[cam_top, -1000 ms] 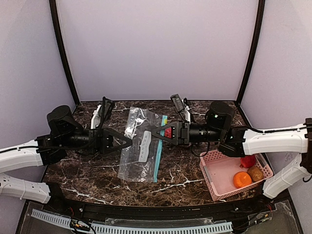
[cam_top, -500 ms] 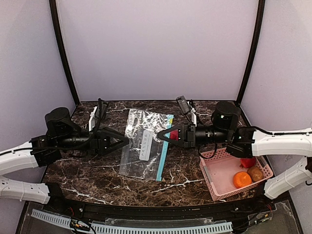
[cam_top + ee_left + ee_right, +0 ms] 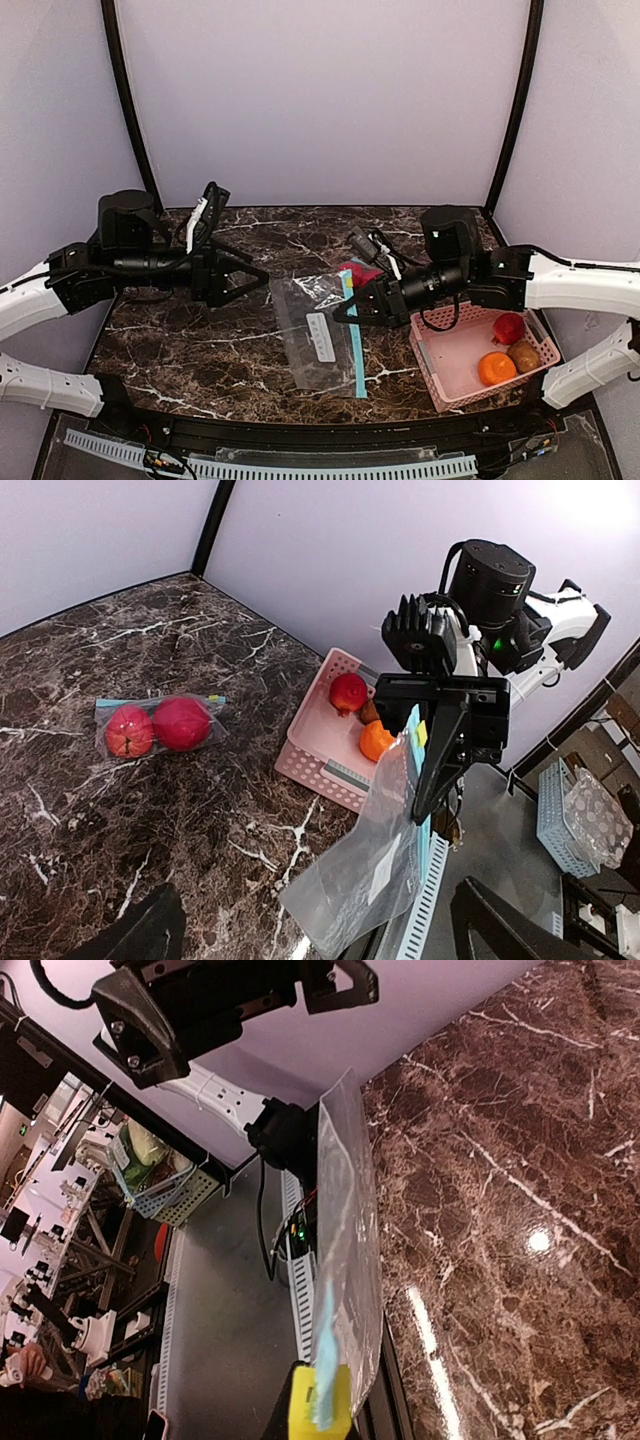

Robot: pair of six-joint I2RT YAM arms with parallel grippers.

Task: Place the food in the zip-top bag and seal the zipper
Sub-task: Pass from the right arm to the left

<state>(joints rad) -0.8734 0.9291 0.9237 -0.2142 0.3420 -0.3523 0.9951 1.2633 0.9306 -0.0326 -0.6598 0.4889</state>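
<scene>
A clear zip-top bag [image 3: 320,345] with a blue zipper strip [image 3: 353,340] hangs in the air over the front of the table. My right gripper [image 3: 345,306] is shut on its zipper edge; the strip sits between the black fingers [image 3: 320,1410]. In the left wrist view the bag [image 3: 390,860] dangles from the right gripper [image 3: 428,798]. My left gripper [image 3: 262,272] is open, left of the bag and apart from it, with nothing held [image 3: 315,895]. Food lies in the pink basket [image 3: 440,372]: a red fruit [image 3: 509,327] and an orange fruit [image 3: 496,368].
A second small bag holding two red fruits [image 3: 155,725] lies on the marble behind the right gripper, mostly hidden in the top view [image 3: 355,270]. A brown fruit [image 3: 524,354] also sits in the basket. The table's front edge [image 3: 320,418] is just below the hanging bag.
My left gripper rose slightly. The right gripper shut on the zipper edge and carried the bag toward the near edge, away from the left gripper.
</scene>
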